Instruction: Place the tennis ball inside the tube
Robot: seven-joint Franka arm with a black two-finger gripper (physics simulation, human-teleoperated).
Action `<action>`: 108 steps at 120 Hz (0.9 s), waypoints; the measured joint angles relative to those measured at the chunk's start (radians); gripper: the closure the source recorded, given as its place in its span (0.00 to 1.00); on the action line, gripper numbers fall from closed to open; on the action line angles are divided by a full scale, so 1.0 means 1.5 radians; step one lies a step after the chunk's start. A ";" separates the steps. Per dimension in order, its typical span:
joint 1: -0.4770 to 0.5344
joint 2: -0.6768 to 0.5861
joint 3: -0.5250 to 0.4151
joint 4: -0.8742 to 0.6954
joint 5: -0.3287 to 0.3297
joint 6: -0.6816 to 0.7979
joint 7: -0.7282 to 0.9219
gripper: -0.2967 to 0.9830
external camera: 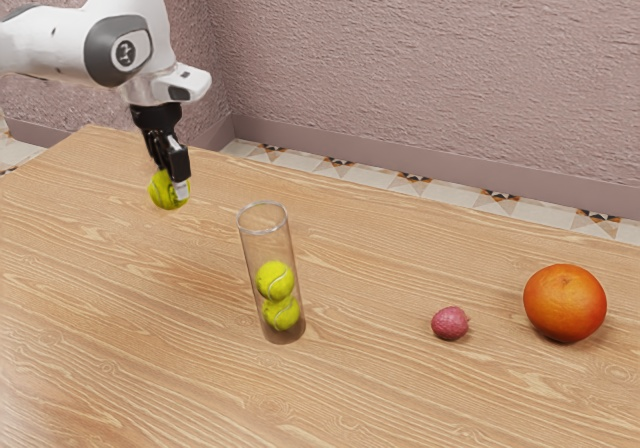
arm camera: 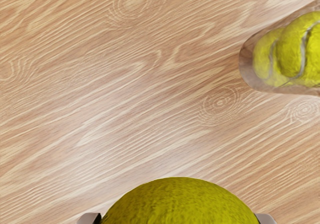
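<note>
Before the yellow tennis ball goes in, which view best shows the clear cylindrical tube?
Exterior view: the tube stands complete there, open rim to base, two tennis balls inside. The wrist view crops it, catching base and both balls.

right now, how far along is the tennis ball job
Two yellow-green tennis balls already sit stacked inside the clear cylindrical tube. A third yellow-green ball is held by the black two-finger gripper, away from the tube. What looks left is bringing it over the rim, lowering it in and letting go.
</note>
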 joint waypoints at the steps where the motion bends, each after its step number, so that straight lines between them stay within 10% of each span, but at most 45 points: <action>1: -0.001 0.000 0.000 0.001 0.000 -0.001 -0.001 0.63; 108: -0.065 0.031 -0.086 0.056 -0.041 -0.002 -0.067 0.55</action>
